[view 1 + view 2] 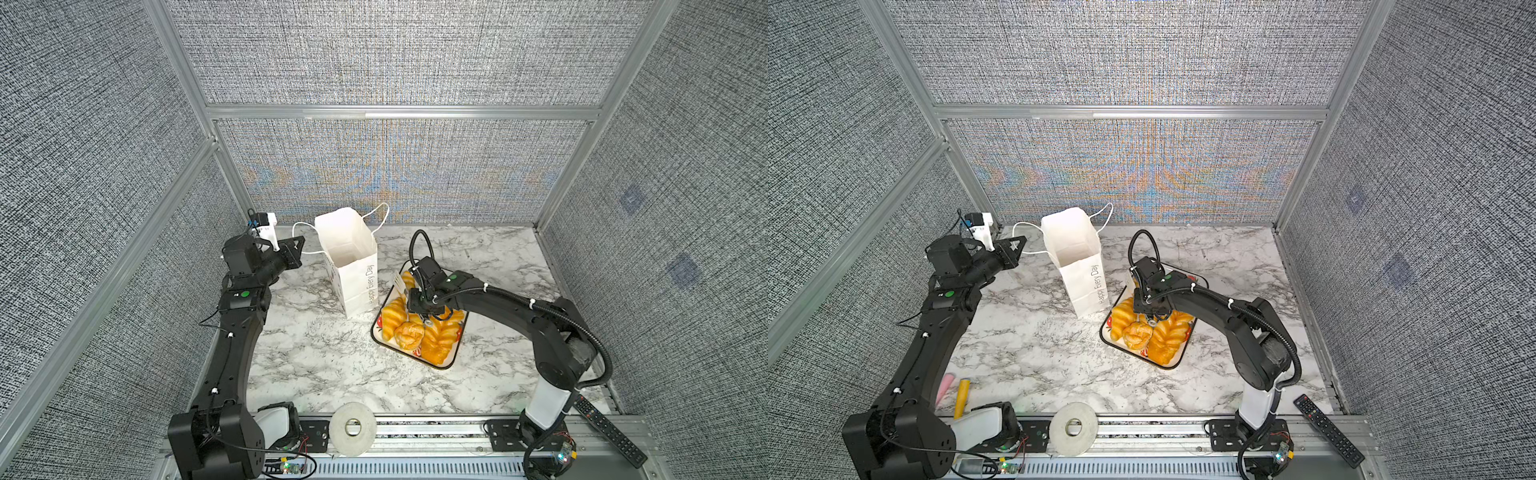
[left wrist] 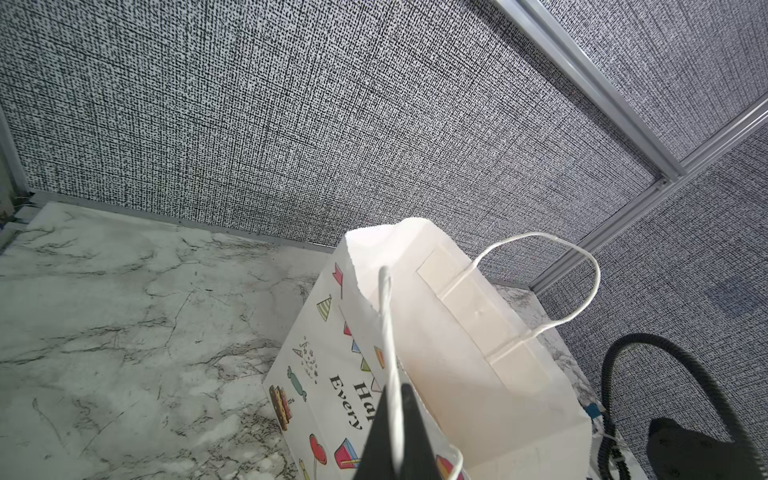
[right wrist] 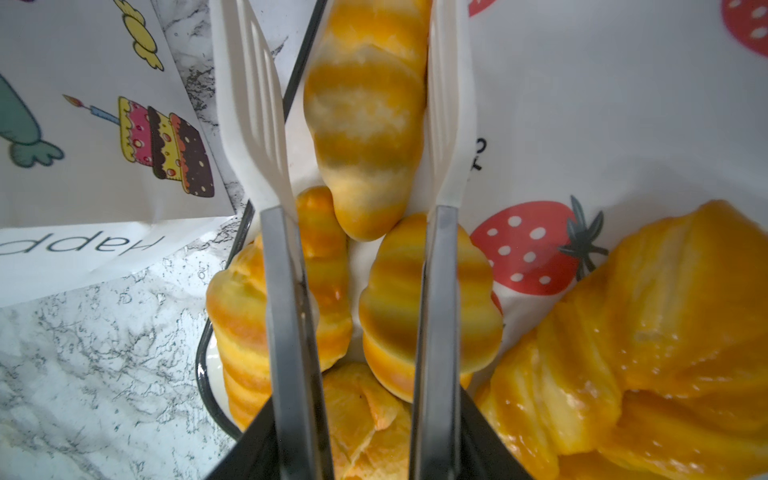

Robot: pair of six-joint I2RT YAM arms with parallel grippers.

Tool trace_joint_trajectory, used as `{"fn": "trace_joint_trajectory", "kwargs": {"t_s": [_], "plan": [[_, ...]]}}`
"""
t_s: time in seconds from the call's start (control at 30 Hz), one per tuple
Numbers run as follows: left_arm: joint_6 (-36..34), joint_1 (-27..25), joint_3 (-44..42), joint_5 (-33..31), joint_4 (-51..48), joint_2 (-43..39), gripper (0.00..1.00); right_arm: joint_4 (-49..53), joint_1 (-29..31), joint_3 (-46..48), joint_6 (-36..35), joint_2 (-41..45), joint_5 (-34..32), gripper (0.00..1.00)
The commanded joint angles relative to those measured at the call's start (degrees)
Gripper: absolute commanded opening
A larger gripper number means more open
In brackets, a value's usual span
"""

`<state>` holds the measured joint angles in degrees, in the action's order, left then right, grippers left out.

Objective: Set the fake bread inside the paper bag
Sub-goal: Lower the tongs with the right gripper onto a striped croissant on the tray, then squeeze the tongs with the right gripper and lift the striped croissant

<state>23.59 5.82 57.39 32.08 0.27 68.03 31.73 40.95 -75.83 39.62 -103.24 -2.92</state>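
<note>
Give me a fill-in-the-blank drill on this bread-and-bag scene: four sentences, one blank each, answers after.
1. The left gripper is shut on the paper bag's cord ____.
2. The fake bread lies on a tray printed with red ____.
3. The right gripper holds white-tipped ____ that flank a striped roll.
4. The bag's grey lettering reads Happy Every ____.
Missing words: handle; strawberries; tongs; Day.

I see golden-orange striped toy bread (image 3: pixel 365 124), white paper bag (image 1: pixel 353 286) with colourful prints, strawberry-print black-rimmed tray (image 3: pixel 582 124), white-tipped grey metal tongs (image 3: pixel 286 316).
</note>
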Motion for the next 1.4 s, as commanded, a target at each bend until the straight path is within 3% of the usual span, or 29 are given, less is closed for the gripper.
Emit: {"fn": "trace_joint_trajectory", "kwargs": {"t_s": [0.0,0.37,1.37], "plan": [[-0.39,0.16,0.01,0.45,0.56,-0.13,0.00,2.21,0.78,-1.60,-0.75,-0.78,-2.15,0.50],[-0.39,0.15,0.10,0.44,0.52,-0.14,0.00,5.19,1.95,-3.79,-1.68,-2.36,-4.79,0.49],[-0.30,0.15,0.01,0.53,0.66,0.13,0.00,5.99,1.97,-3.62,-1.76,-0.16,-7.97,0.32]]}}
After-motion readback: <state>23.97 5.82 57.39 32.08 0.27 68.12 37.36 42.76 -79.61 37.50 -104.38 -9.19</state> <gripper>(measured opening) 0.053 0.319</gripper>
